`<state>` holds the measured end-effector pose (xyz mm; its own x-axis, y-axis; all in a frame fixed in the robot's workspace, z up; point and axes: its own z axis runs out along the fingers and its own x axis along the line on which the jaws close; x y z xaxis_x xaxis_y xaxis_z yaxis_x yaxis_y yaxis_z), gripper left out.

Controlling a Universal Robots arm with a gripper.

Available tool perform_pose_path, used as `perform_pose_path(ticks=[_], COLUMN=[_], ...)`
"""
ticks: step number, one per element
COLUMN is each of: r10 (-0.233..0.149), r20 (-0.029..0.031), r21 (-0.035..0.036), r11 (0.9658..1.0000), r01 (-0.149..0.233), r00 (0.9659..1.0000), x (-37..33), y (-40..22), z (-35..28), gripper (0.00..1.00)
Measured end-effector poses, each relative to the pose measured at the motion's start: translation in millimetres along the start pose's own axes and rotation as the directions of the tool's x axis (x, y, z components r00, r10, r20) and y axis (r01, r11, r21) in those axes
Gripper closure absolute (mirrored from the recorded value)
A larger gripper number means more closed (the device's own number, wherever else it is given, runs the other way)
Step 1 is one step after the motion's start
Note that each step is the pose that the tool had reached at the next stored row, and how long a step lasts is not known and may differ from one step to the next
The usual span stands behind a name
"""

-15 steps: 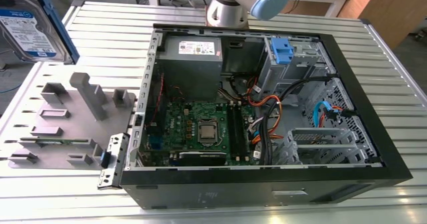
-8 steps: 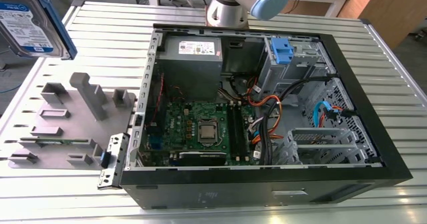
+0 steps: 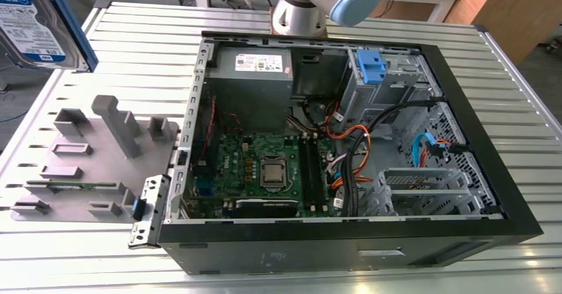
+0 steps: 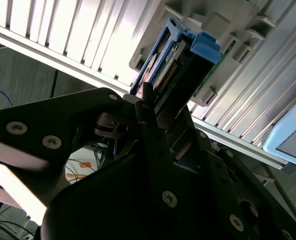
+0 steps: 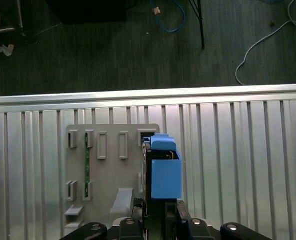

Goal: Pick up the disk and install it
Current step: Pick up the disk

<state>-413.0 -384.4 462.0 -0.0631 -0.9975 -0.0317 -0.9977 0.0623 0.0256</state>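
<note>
Jaws narrow and tight on the disk [image 5: 165,175], aloft over the grey fixture plate [image 5: 113,172].

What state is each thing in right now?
disk: clamped in the tool, held up off the fixture.
tool: shut on the disk.
case: lying on the table, side open.
fixture: on the table, a green board in one slot.
</note>
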Motion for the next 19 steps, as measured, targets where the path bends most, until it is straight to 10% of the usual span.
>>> perform_pose_path(ticks=[19], r10=[0.000], r20=[-0.0001], r21=[-0.0001], r11=[1.0000], r01=[0.000], r00=[1.0000], x=[-0.4], y=[0.3], z=[-10.5], gripper=[0.65])
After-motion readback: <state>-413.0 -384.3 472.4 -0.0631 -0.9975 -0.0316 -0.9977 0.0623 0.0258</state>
